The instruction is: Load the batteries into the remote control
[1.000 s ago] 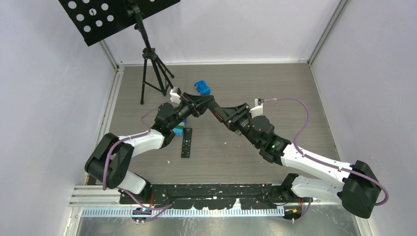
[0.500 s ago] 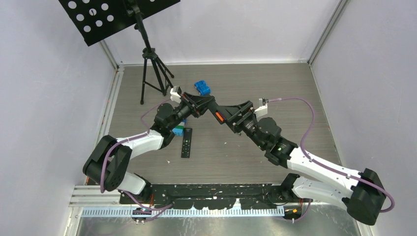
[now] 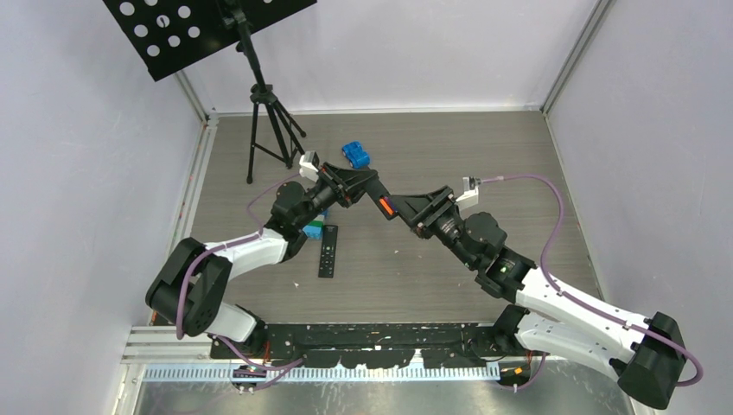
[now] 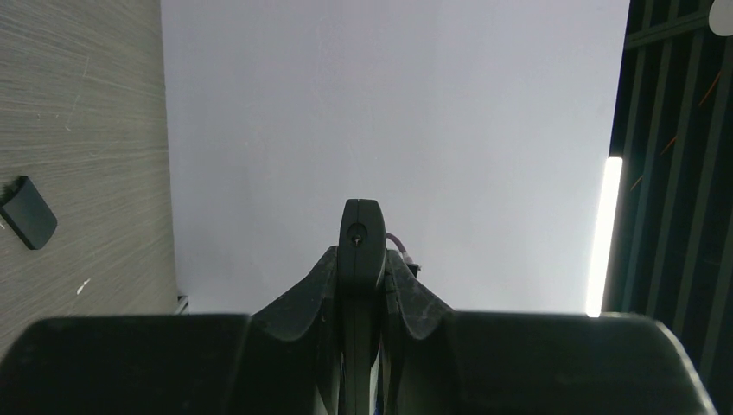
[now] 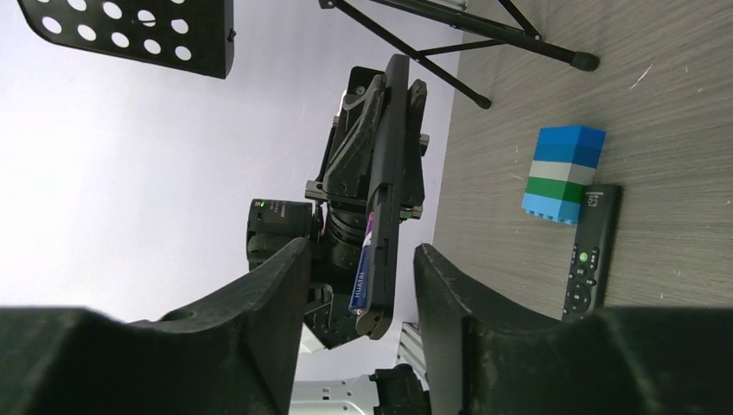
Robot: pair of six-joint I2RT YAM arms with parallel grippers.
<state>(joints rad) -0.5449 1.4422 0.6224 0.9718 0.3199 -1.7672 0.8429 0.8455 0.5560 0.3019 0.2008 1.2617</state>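
My left gripper (image 3: 353, 186) is shut on the slim black remote control (image 3: 370, 195) and holds it in the air, edge-on, seen also in the left wrist view (image 4: 360, 251). In the right wrist view the remote (image 5: 391, 164) shows a blue-purple battery (image 5: 363, 277) sitting in the recess at its lower end. An orange battery (image 3: 386, 206) shows at that end in the top view. My right gripper (image 3: 403, 208) is open and empty just beyond the remote's end, with its fingers (image 5: 290, 285) apart.
A second black remote with buttons (image 3: 328, 251) lies on the table beside a blue, white and green block stack (image 3: 313, 230). A blue object (image 3: 355, 155) lies behind. A tripod music stand (image 3: 259, 95) stands at the back left. A small black piece (image 4: 28, 212) lies on the table.
My right arm has swung to the right and its gripper has drawn slightly back from the remote's end. The left arm and remote have stayed still.
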